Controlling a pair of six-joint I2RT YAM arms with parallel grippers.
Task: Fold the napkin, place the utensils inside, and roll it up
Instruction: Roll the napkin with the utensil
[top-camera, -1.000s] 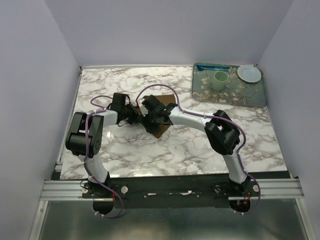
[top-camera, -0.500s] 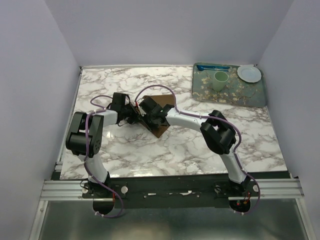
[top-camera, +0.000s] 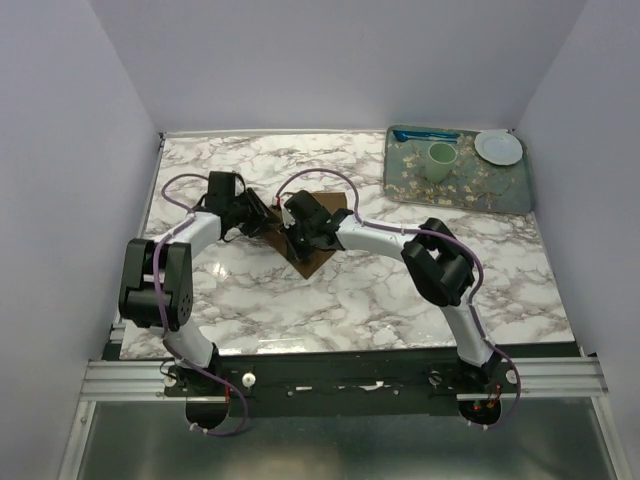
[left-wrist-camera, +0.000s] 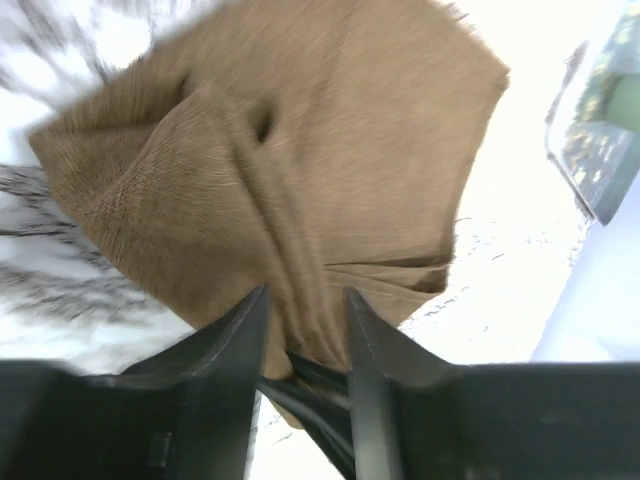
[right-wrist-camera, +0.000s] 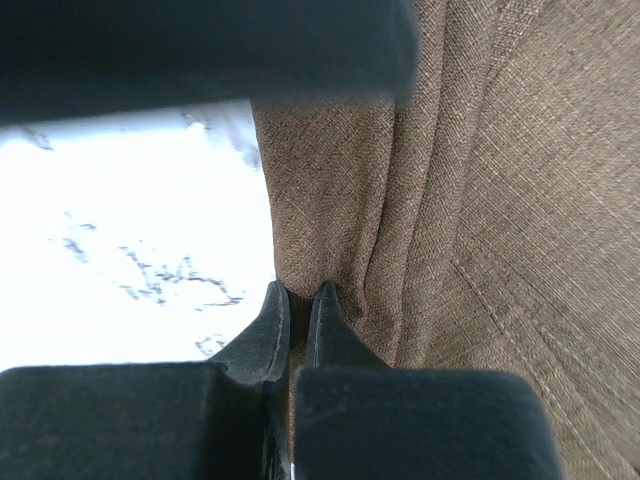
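The brown napkin (top-camera: 328, 203) lies bunched on the marble table (top-camera: 400, 290), its creased folds filling the left wrist view (left-wrist-camera: 300, 150). My left gripper (top-camera: 260, 212) is at the cloth's left edge. Its jaws (left-wrist-camera: 304, 295) stand apart and open, with a ridge of cloth running between them. My right gripper (top-camera: 298, 232) sits over the middle of the napkin. Its fingertips (right-wrist-camera: 298, 290) are shut on a fold at the edge of the napkin (right-wrist-camera: 480, 200). A blue utensil is in view.
A patterned tray (top-camera: 500, 190) stands at the back right with a pale green cup (top-camera: 440, 160), a white saucer (top-camera: 498, 147) and a bright blue plastic utensil (top-camera: 425, 134). Lilac walls close in the left, back and right sides.
My left gripper has opened partway and risen a little. My right gripper has closed on a fold of the napkin.
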